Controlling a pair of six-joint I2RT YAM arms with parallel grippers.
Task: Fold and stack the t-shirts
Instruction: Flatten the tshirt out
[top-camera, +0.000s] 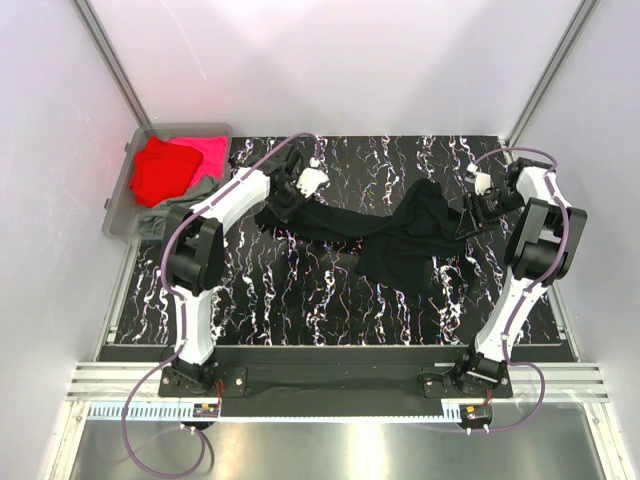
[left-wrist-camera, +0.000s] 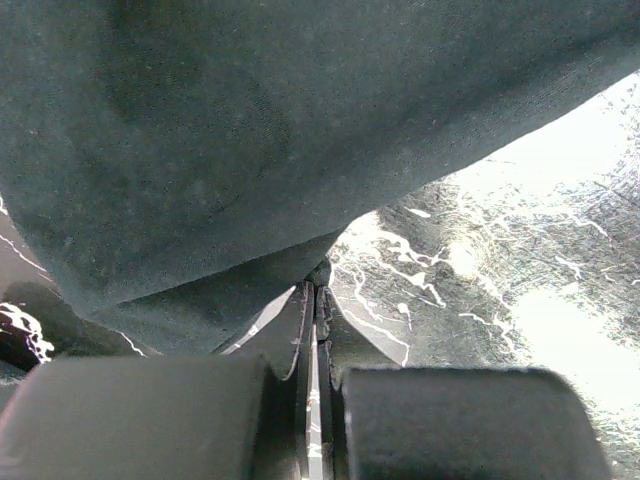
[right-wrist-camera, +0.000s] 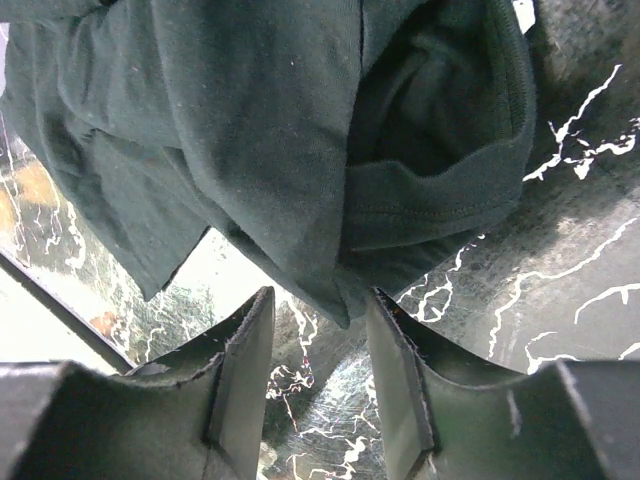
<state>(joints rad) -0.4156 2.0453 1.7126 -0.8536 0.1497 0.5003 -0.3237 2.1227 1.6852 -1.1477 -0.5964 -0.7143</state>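
Observation:
A black t-shirt (top-camera: 400, 235) lies crumpled and stretched across the marbled table between my two arms. My left gripper (top-camera: 283, 200) is shut on its left end; in the left wrist view the fingers (left-wrist-camera: 300, 330) are pressed together, with dark cloth (left-wrist-camera: 250, 130) rising from their tips. My right gripper (top-camera: 468, 215) is at the shirt's right end. In the right wrist view its jaws stand open, and a folded point of the shirt (right-wrist-camera: 260, 130) with a hemmed opening hangs just above the gap (right-wrist-camera: 318, 300), unpinched.
A clear plastic bin (top-camera: 118, 200) at the table's far left corner holds a red t-shirt (top-camera: 160, 170), a magenta-pink one (top-camera: 208, 152) and a grey-green one (top-camera: 180, 205). White walls with metal posts enclose the black marbled table (top-camera: 300, 290).

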